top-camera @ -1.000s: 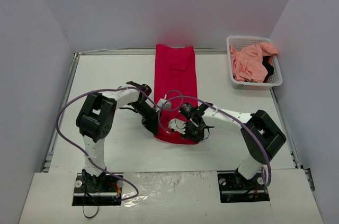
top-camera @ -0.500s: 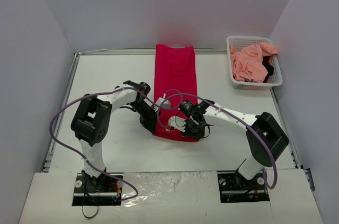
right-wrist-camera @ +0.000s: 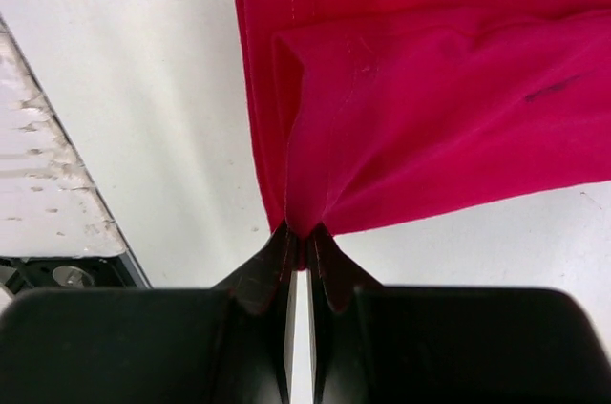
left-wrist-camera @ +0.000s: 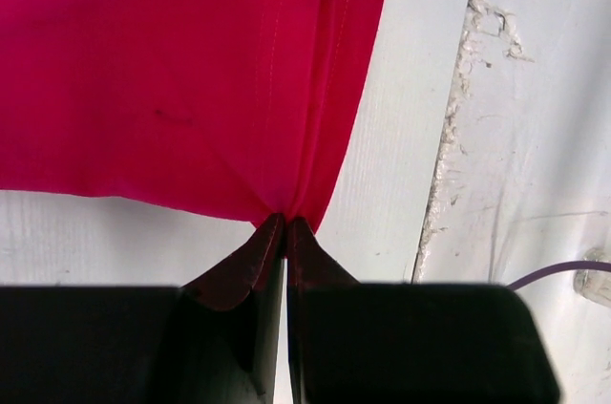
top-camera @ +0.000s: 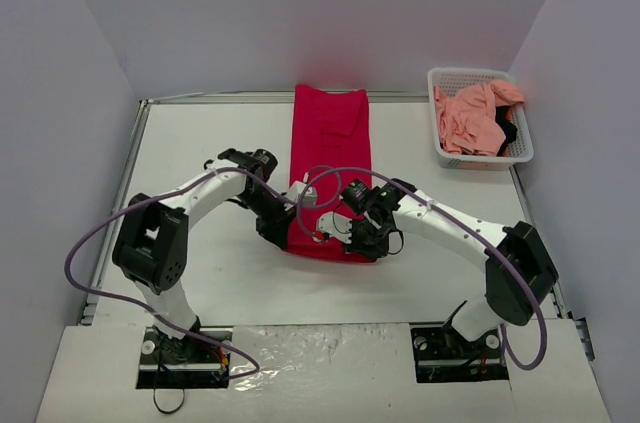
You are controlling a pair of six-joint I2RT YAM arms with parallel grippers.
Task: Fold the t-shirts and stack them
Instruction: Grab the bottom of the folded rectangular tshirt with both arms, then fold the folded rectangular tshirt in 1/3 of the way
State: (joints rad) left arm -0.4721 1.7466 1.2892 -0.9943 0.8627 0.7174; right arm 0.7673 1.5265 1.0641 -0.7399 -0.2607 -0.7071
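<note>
- Pinched shut in left gripper (left-wrist-camera: 285,224): near-left hem corner of crimson t-shirt (top-camera: 331,138), cloth bunched to a point between the jaws.
- Same on right gripper (right-wrist-camera: 304,234): jaws together on near-right hem corner, a tucked-under layer showing just above the pinch.
- Location: crimson t-shirt mid-table (top-camera: 200,143), far end flat and touching the back wall, near end between the two grippers.
- Salmon t-shirt (top-camera: 470,118) crumpled in white lattice basket (top-camera: 521,148) at far right, with black garment (top-camera: 508,130) beside it; well apart from the arms.
- Long axis: near-to-far, straight away from the arm bases; narrow strip, collar end pointing at the back wall, hem end pointing at the robot.
- Likely step: carrying hem toward collar for a crosswise fold.
- Risk: thin pinch right at the corners, so a tug against cloth friction could slip one corner free and drop that side.
- Risk: uneven travel of the two arms would skew the fold line and leave edges misaligned.
- Risk: too low a carry would drag the whole strip along the table, bunching instead of folding.
- Risk: tucked layer on right side could fall open once lifted.
- Risk: purple cable (top-camera: 330,175) looped over the shirt could catch the raised hem.
</note>
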